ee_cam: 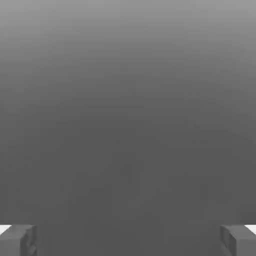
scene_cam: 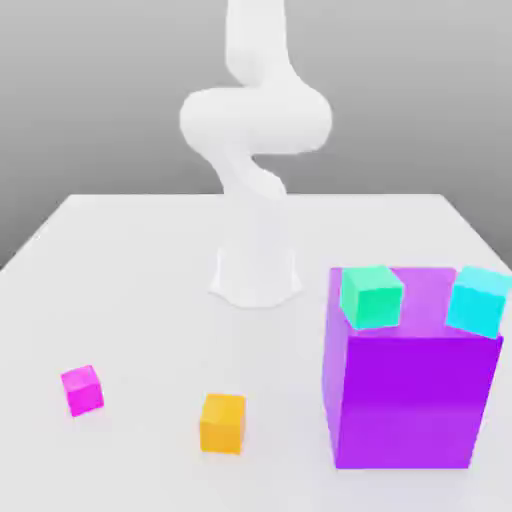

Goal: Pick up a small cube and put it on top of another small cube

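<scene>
Orange cube sits well away from magenta cube, with nothing between the spread fingers.

The gripper stands wide open, with one grey fingertip on each side of it and a broad gap between the two, and beyond the gripper there is a plain grey background, lighter farther from the fingertips.

Arm cut off at top edge; claw fingertips cropped at frame edges.
</scene>
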You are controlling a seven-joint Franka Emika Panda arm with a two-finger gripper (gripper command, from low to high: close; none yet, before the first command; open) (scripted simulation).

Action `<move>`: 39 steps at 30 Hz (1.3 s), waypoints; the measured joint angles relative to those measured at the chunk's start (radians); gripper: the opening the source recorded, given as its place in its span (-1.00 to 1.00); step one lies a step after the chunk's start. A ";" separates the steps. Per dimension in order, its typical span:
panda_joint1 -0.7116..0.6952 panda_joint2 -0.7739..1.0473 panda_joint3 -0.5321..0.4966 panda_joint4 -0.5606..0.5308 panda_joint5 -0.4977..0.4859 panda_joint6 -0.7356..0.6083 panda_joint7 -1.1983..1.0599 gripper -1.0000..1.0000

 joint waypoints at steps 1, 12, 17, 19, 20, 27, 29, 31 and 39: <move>-0.017 0.040 -0.012 -0.018 0.001 0.023 0.015 0.00; -0.179 0.440 -0.142 -0.201 0.021 0.255 0.154 0.00; -0.244 0.622 -0.210 -0.283 0.046 0.360 0.205 0.00; -0.288 0.696 -0.231 -0.316 0.063 0.401 0.220 0.00; -0.305 0.733 -0.239 -0.333 0.074 0.422 0.227 0.00; -0.422 0.989 -0.139 -0.338 0.227 0.600 0.147 0.00; -0.461 1.049 -0.092 -0.325 0.264 0.646 0.119 -1.00; -0.461 1.049 -0.092 -0.325 0.264 0.646 0.119 -1.00; -0.419 0.962 -0.149 -0.345 0.194 0.580 0.172 -1.00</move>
